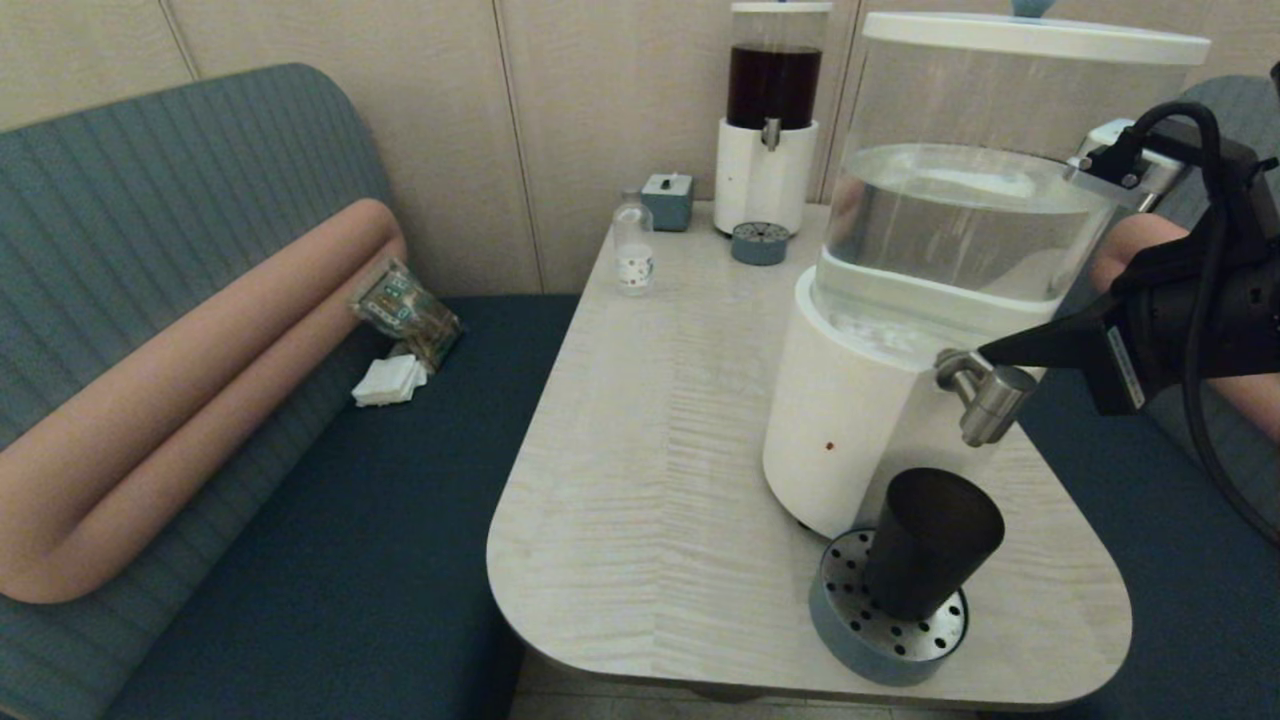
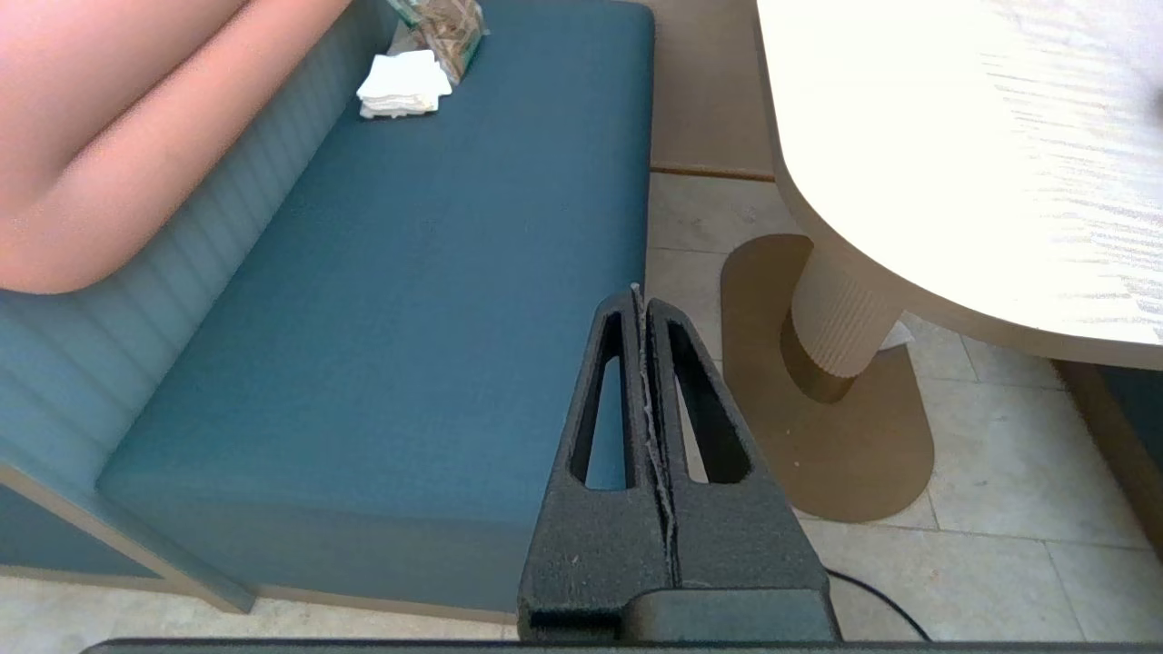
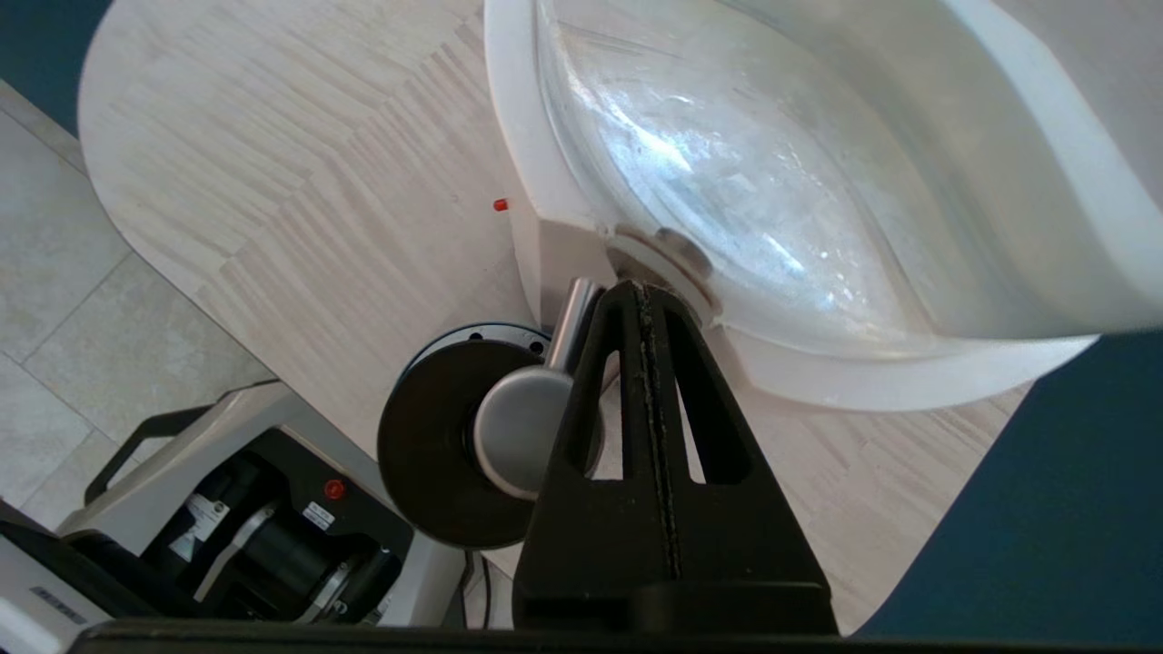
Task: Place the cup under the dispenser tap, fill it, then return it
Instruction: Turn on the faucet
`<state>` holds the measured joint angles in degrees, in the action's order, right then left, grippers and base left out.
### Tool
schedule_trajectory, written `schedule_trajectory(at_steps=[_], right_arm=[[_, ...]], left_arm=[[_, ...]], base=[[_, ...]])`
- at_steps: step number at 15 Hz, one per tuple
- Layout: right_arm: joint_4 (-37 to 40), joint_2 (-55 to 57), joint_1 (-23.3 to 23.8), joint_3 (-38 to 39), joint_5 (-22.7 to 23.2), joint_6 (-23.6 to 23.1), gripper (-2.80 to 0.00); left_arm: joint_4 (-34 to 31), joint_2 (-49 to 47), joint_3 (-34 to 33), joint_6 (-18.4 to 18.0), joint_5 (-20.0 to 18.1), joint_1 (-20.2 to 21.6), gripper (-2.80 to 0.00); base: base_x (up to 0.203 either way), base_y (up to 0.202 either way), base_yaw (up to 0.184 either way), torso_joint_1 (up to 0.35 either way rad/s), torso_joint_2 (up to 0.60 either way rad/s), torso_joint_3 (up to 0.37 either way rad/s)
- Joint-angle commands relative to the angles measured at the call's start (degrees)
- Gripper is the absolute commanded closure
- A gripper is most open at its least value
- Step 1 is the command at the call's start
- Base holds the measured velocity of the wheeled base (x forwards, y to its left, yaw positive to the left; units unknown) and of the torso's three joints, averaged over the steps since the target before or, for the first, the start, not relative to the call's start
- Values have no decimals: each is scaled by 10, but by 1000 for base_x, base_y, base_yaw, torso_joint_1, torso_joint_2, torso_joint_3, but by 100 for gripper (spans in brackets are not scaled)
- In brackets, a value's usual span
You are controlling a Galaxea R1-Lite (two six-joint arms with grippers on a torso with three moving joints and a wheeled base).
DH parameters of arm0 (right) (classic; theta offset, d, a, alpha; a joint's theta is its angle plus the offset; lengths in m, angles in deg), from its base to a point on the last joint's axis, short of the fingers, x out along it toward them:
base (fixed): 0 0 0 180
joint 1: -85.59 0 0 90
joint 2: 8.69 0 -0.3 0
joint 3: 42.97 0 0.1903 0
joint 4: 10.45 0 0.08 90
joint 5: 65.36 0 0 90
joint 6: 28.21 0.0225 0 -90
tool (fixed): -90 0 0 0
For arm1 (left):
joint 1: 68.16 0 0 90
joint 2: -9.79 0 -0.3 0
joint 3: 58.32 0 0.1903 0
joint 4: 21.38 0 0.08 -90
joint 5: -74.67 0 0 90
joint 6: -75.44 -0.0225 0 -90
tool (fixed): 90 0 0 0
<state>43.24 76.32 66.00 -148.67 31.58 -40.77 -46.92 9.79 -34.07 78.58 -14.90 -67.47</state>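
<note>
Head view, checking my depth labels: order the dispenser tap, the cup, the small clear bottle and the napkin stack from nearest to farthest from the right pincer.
1. Dispenser tap: right at the tip of the shut right pincer.
2. Cup: below the tap, on the drip tray.
3. Small clear bottle: far side of the table.
4. Napkin stack: off the table, on the bench seat.

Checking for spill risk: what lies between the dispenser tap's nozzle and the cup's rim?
Nothing. In the head view the dispenser tap hangs above the cup with only open air between; the cup stands on the drip tray.
</note>
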Motion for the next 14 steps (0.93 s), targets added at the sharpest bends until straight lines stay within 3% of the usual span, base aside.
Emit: schedule_trajectory(at_steps=[1, 14], right_arm=[[3, 11, -1, -5, 2, -1, 0], [-26, 19, -15, -4, 29, -14, 0]], left_arm=[[0, -1, 0, 0, 0, 0, 0], [0, -1, 0, 0, 0, 0, 0]], base=[[0, 0, 0, 0, 0, 0], [0, 0, 0, 0, 0, 0]])
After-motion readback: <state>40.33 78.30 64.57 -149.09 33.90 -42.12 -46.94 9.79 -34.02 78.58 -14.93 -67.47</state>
